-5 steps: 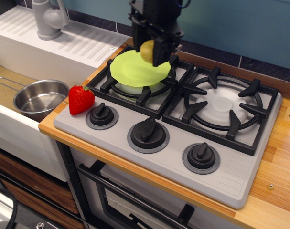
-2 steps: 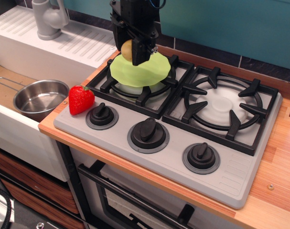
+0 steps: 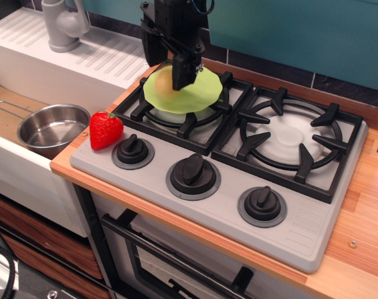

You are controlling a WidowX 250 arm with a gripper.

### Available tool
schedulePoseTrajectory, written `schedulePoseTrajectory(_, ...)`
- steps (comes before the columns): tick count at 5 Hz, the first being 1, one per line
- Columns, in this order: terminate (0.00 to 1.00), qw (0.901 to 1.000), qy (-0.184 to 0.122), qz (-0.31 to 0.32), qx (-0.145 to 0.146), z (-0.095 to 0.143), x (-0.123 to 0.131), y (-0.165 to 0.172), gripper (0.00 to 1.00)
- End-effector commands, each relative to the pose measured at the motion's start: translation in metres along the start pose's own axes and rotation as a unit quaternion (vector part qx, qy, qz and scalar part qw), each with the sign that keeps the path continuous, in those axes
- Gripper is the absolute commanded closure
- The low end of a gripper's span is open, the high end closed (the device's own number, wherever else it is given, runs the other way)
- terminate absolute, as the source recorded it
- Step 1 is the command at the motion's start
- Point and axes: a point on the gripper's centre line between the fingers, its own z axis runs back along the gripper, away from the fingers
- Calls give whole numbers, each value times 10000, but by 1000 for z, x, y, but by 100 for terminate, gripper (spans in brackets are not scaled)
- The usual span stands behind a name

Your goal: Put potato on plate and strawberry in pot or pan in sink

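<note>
Bright, even light; sharp focus.

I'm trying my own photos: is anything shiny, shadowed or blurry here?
In the only view, observation.image: sharp overall; the pot and strawberry show bright glints; the potato is blurred by motion, hiding detail there.

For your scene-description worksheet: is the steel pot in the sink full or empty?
Empty: the pot shows only its bare shiny inside; the strawberry sits outside on the stove corner.

black end effector pointing down, fingers wide open
</note>
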Motion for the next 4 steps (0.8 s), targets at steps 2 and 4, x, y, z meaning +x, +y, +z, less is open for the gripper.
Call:
schedulePoseTrajectory(2,0,9994,-262,84,193,48,9,-12,0)
schedulePoseTrajectory(4,0,9995,31,230,-195,54,-9,-8,0)
